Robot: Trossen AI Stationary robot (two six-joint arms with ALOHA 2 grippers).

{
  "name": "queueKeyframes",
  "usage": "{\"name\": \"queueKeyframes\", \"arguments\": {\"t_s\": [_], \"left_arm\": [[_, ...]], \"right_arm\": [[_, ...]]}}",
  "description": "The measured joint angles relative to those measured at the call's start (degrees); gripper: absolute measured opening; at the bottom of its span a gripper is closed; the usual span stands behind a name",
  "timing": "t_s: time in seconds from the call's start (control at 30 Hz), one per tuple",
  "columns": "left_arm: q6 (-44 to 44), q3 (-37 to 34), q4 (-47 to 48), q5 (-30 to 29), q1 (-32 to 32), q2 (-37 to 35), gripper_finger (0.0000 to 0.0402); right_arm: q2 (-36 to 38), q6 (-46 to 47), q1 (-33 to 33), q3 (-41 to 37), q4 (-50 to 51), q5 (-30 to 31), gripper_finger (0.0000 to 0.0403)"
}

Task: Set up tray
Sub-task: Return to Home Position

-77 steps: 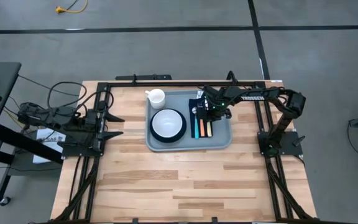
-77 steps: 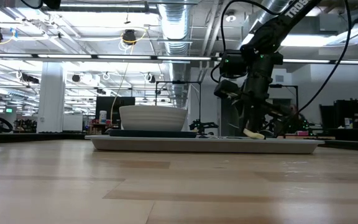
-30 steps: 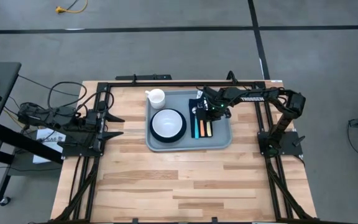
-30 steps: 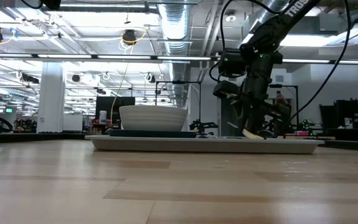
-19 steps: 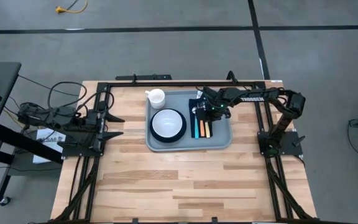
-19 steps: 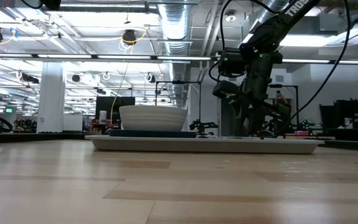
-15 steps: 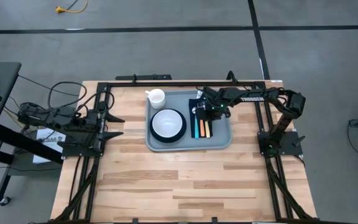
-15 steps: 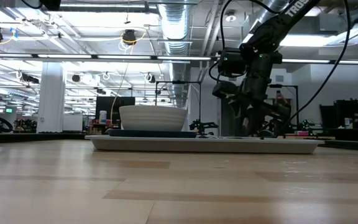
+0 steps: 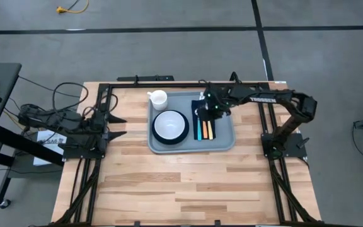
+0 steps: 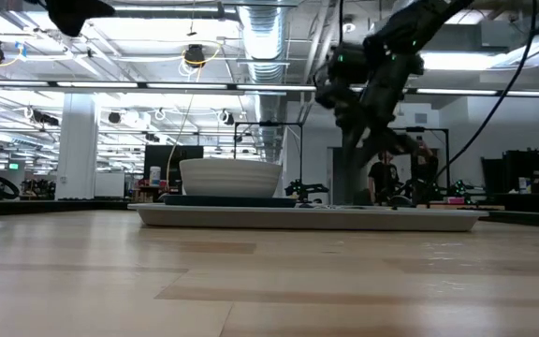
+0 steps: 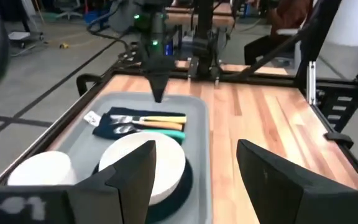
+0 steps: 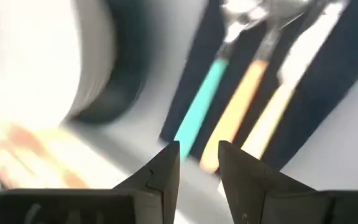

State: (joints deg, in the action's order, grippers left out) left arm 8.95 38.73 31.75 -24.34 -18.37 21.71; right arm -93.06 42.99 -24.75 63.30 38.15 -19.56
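Tray (image 9: pixel 222 144): large, flat, grey-blue, rectangular, with rounded corners and a low raised rim. It lies level on the wooden desk (image 9: pixel 169 183), roughly central across its width, near the edge at the top of the high view.

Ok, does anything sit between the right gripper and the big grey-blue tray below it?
Yes. The right gripper hangs above the large flat grey-blue rectangular tray, and under it the dark navy napkin carries teal, orange and yellow-handled cutlery. The left gripper waits far left.
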Motion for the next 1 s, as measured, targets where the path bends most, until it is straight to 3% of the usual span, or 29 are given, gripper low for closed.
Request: {"name": "queueKeyframes", "arguments": {"t_s": [0.1, 0.23, 0.43, 0.57, 0.7, 0.87, 1.0], "left_arm": [[-0.8, -4.7, -6.1, 1.0, -0.1, -1.2, 0.0213], [-3.1, -14.8, -19.5, 6.5, -0.1, -5.4, 0.0213], [-3.4, -28.6, -31.6, 7.2, -0.1, -15.2, 0.0213], [-2.2, -35.3, -33.3, 7.1, -0.1, -21.8, 0.0213], [1.1, -38.1, -36.8, 7.1, 0.1, -20.5, 0.0212], [2.3, -38.1, -36.0, 10.6, 0.0, -20.1, 0.0212], [1.7, -38.1, -35.7, 10.9, 0.0, -19.9, 0.0213]], "right_arm": [[2.1, -4.4, 2.5, 0.0, 1.8, -0.2, 0.0102], [4.7, -7.9, 5.5, 0.0, 5.6, -0.1, 0.0102], [8.6, -13.4, 11.9, 0.0, 9.1, 0.1, 0.0102], [12.6, -17.9, 18.9, 0.0, -5.5, 1.4, 0.0102], [17.9, -25.0, 25.0, 0.0, -20.3, 1.4, 0.0102], [28.4, -30.2, 31.3, -0.8, -22.1, 2.2, 0.0102], [39.5, -34.3, 37.7, -6.8, -26.5, 8.1, 0.0102]]}}
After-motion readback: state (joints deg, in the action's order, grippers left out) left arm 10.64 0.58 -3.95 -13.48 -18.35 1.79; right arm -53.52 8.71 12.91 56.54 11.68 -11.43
